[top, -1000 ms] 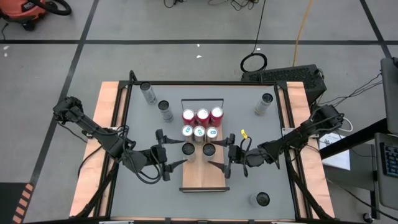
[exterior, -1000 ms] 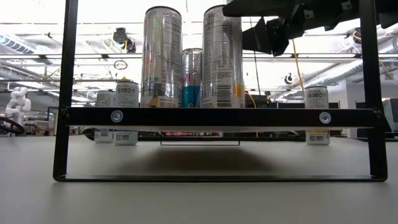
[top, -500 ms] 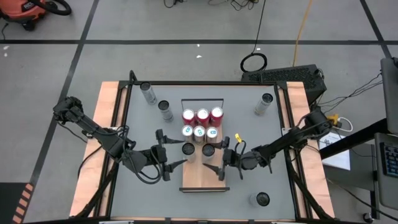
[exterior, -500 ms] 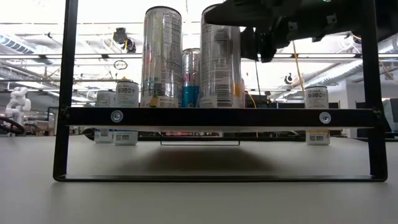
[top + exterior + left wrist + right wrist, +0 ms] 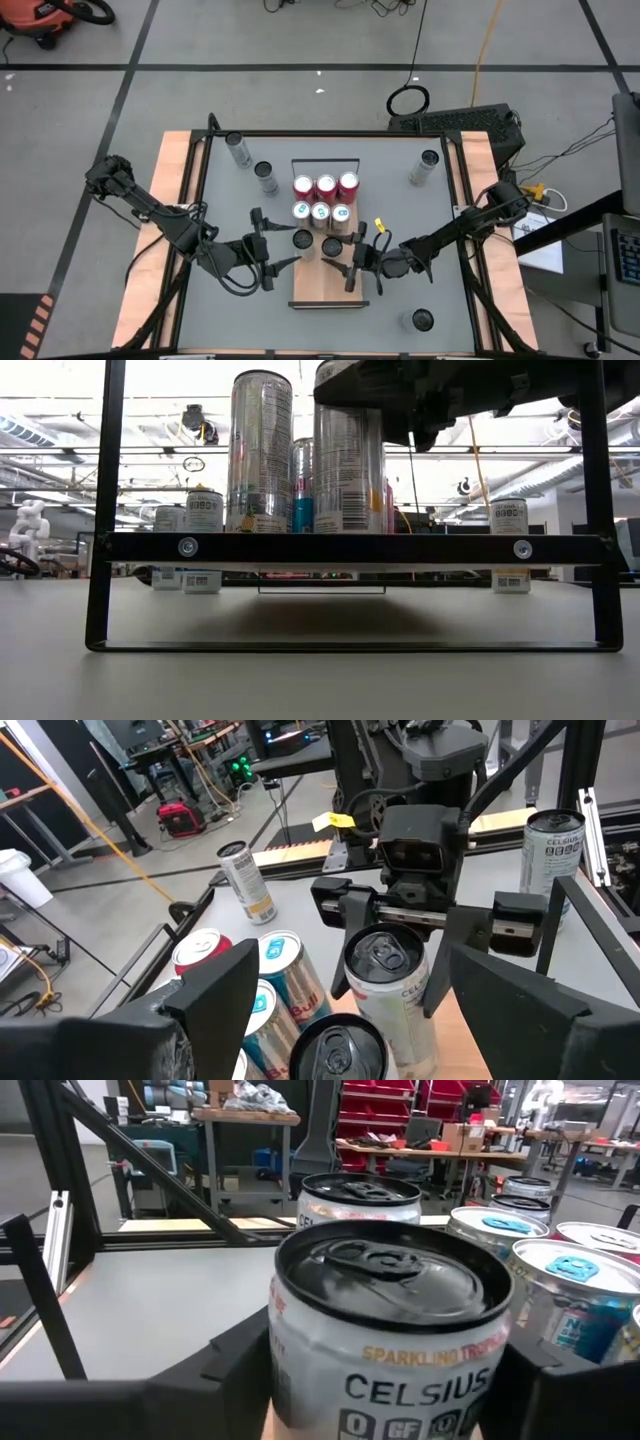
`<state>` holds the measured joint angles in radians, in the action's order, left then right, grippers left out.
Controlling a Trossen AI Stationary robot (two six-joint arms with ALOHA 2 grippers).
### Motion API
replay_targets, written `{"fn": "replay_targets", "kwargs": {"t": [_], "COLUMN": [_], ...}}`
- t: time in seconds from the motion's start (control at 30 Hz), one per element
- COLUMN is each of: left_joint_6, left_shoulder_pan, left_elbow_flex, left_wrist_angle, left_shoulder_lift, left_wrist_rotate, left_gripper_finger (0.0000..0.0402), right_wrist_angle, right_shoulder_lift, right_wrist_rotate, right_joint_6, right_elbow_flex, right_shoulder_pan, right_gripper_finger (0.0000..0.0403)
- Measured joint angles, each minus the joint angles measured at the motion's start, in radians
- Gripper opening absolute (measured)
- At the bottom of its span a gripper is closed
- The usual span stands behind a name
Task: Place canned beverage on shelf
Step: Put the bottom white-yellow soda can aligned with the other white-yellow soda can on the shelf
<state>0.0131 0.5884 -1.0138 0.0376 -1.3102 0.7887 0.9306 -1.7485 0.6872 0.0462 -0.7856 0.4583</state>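
Note:
The shelf (image 5: 326, 287) is a light-wood board in the table's middle, raised on a black frame (image 5: 350, 547). Two tall silver cans stand on it, near its middle. My right gripper (image 5: 342, 256) is shut on the right one (image 5: 332, 246), a Celsius can (image 5: 390, 1320). The left can (image 5: 302, 240) stands upright just ahead of my left gripper (image 5: 288, 246). That gripper is open, with a finger on either side of the can's dark top (image 5: 340, 1050), touching nothing. My right gripper pinches the Celsius can's upper wall (image 5: 290, 1370), just below its rim, between its two fingers (image 5: 215, 1375). The fingers come level from the table's right side. The can stands upright with its bottom on the shelf (image 5: 348, 528).
Three red cans (image 5: 325, 185) and three blue-topped cans (image 5: 320, 212) fill the shelf's far half, in front of a black wire rail (image 5: 325, 162). Loose cans stand on the grey table at far left (image 5: 238, 150), (image 5: 265, 175), far right (image 5: 425, 165) and near right (image 5: 420, 320).
My right gripper has gone toward the table's left edge and a little down, up to the Celsius can, and its fingers have drawn in around the can. The can has shifted slightly toward the table's left and stays upright on the shelf.

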Motion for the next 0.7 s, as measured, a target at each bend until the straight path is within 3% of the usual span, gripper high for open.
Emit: {"fn": "replay_targets", "kwargs": {"t": [0.23,0.53,0.7], "left_joint_6": [-0.001,-0.006,-0.007], "left_shoulder_pan": [0.000,0.001,0.001], "left_elbow_flex": [0.000,0.000,0.000], "left_wrist_angle": [0.001,0.001,0.001], "left_shoulder_lift": [0.000,0.000,0.000], "left_wrist_rotate": [0.000,-0.004,-0.006], "left_gripper_finger": [0.0317,0.0317,0.0317], "right_wrist_angle": [-0.030,-0.220,-0.233], "right_shoulder_lift": [0.020,0.156,0.186], "right_wrist_rotate": [-0.026,-0.261,-0.434], "right_joint_6": [-0.035,-0.040,-0.101], "right_elbow_flex": [0.000,0.000,0.000], "right_shoulder_pan": [0.000,-0.044,-0.082], "right_gripper_finger": [0.0183,0.0193,0.0197]}}
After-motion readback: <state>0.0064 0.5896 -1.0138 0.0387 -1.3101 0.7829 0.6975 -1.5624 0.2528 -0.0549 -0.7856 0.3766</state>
